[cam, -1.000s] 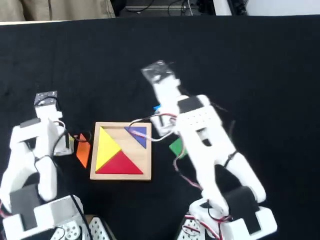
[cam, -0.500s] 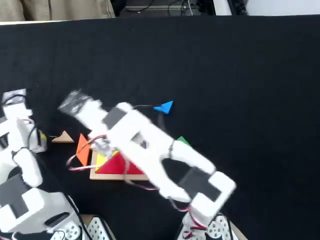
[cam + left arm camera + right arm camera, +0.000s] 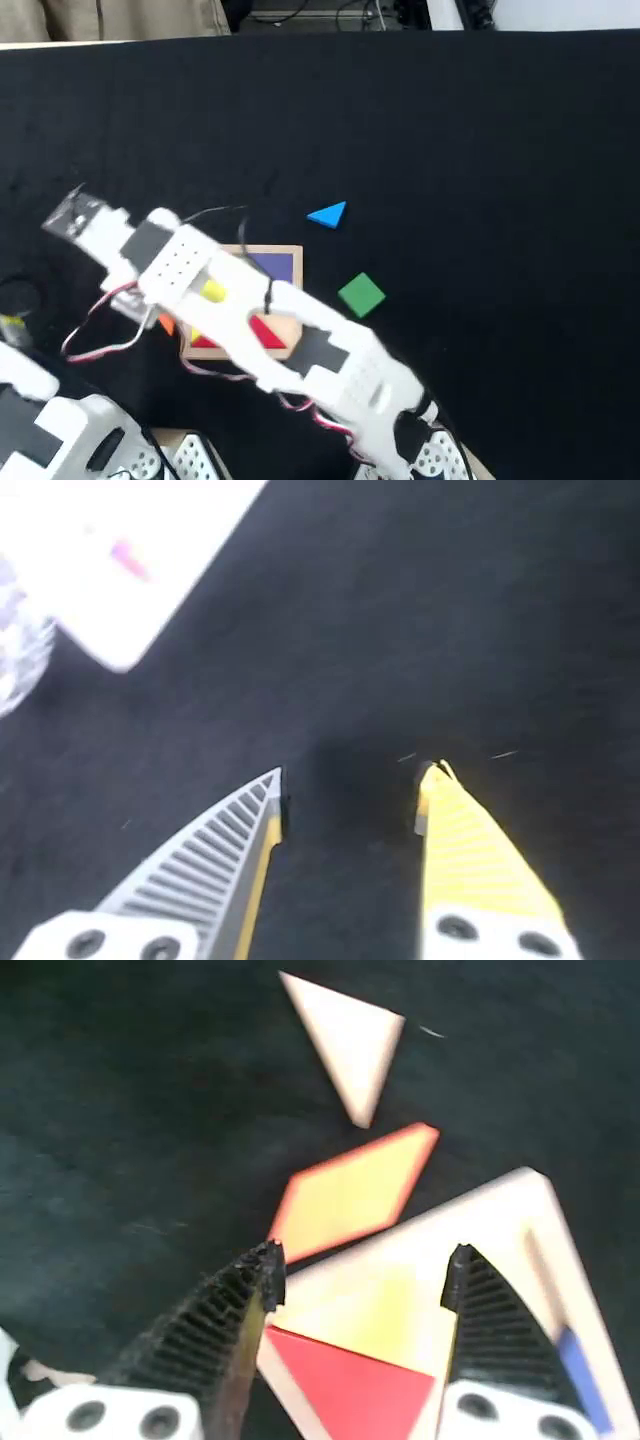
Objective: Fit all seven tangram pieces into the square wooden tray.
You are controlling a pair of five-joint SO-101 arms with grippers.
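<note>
Just outside the square wooden tray [image 3: 440, 1218], along its outer rim, lies the orange parallelogram piece [image 3: 355, 1195]. It looks like the piece to fetch now. The right jaws stand wide and hold nothing. They hang over the tray's corner, above the yellow triangle [image 3: 365, 1315] and the red triangle [image 3: 350, 1385] already seated there.

The parallelogram is ahead of the jaw tips and beyond the rim, so it is not yet between them. It sits rather nearer the line of the ribbed jaw. Whether it touches the rim I cannot tell.

To do this well, the jaws should probably go outward past the rim until one tip is on each side of the piece. Then they can come straight down and pinch across its narrow width. The piece is thin and flat on the black bench [image 3: 480, 150], so a shallow or skewed pinch would likely skid it. A tip landing on the rim could shift the tray and the pieces in it.

Farther out from the tray than the parallelogram lies a pale wooden triangle [image 3: 345, 1035], apart from it. On the tray's other side are a green square [image 3: 361, 295] and a small blue triangle [image 3: 328, 214].

The left jaws are also wide and hold nothing, over bare bench off the tray.
</note>
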